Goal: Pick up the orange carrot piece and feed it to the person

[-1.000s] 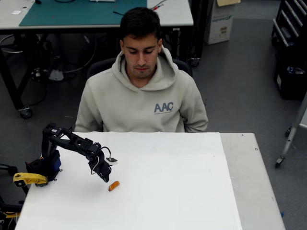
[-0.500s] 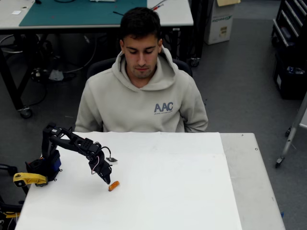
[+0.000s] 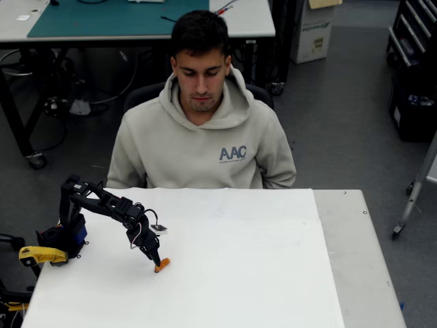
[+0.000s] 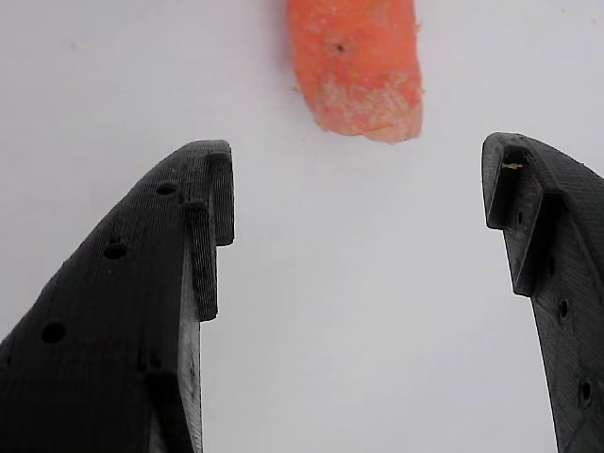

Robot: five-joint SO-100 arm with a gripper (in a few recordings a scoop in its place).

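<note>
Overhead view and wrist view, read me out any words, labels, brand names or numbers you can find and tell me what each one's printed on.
"AAC": on the chest of the person's light hoodie, with a smaller line under it too small to read.
Cardboard box on the floor behind the person: dark printing, too blurred to read.
Wrist view: no text on the gripper or the orange carrot piece.

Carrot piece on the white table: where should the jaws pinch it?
Probably across the middle of the carrot piece, one jaw on each long side. It lies flat, its cut end toward the open gripper in the wrist view, just beyond the fingertips. Coming from above and a bit further forward looks best.
</note>
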